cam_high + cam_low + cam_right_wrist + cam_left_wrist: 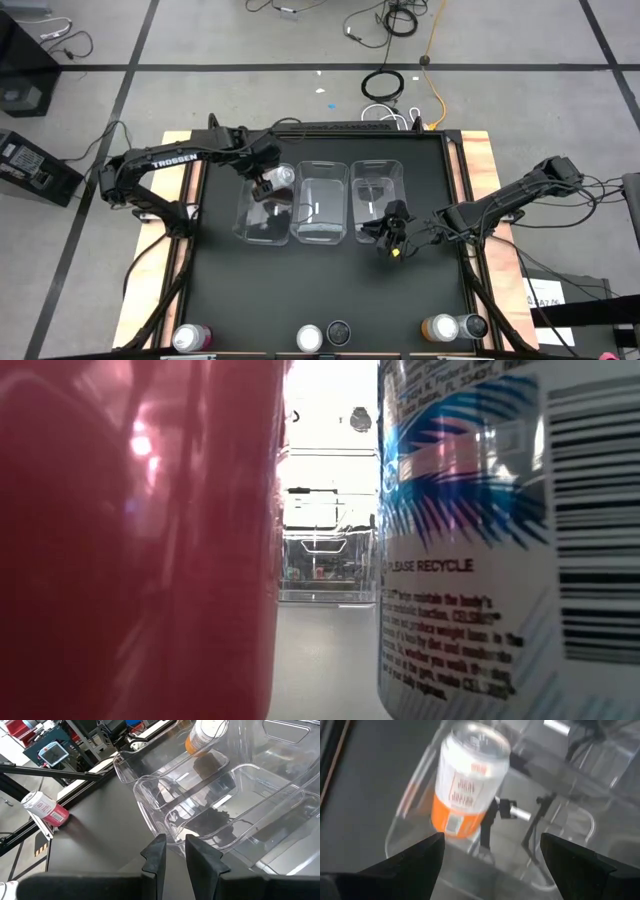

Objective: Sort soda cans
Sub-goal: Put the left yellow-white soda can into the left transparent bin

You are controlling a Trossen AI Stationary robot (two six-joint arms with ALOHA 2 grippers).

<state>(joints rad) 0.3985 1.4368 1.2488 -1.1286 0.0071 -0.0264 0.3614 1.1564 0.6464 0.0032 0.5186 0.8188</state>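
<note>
The left pincer (266, 183), spread wide, hangs over the left bin (266, 212), with an orange can (465, 782) lying on its side in it just ahead of its fingers. The right pincer (392, 240), pressed together and empty, waits by the right bin (377, 200).

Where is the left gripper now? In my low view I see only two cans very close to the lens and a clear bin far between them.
Observer: The left gripper hangs over the left bin, with its fingers open.
Operator: Is there a can in that bin?
Observer: Yes, one orange can is inside it, ahead of the fingers and not between them.
Operator: And the right arm?
Observer: The right gripper is shut with nothing in it, at the near end of the right bin.
</note>
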